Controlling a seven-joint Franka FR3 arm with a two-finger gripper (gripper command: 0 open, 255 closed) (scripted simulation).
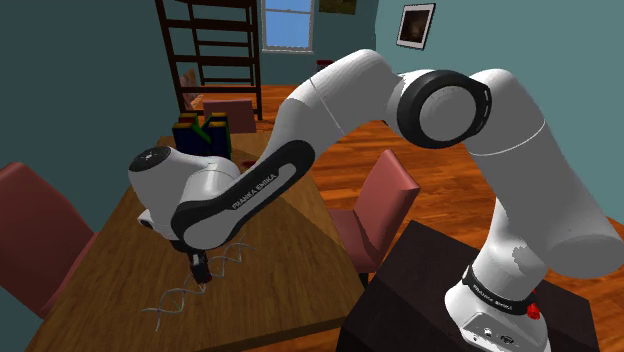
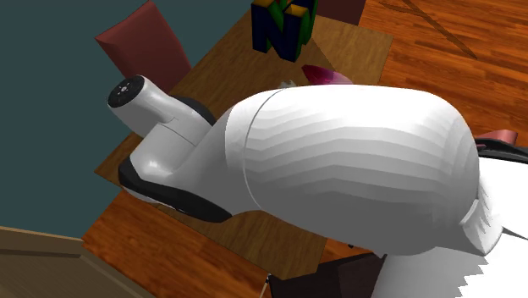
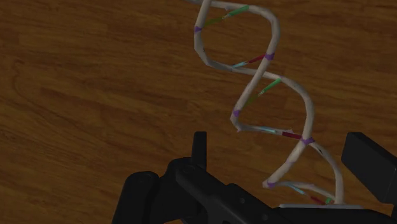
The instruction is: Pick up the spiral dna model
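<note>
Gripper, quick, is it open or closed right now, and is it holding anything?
Gripper: open, straddling the DNA model on the table, not clasping it.

The words "FRANKA EMIKA" run in white capitals along the black panel on the side of the white arm's forearm link, read in the shoulder view, slanting up with the link. A black ring round the arm's foot, just above the stand, also bears a short line of white letters, too small to read. In the second exterior view a blue, green and yellow block on the desk forms a big letter N.
</note>
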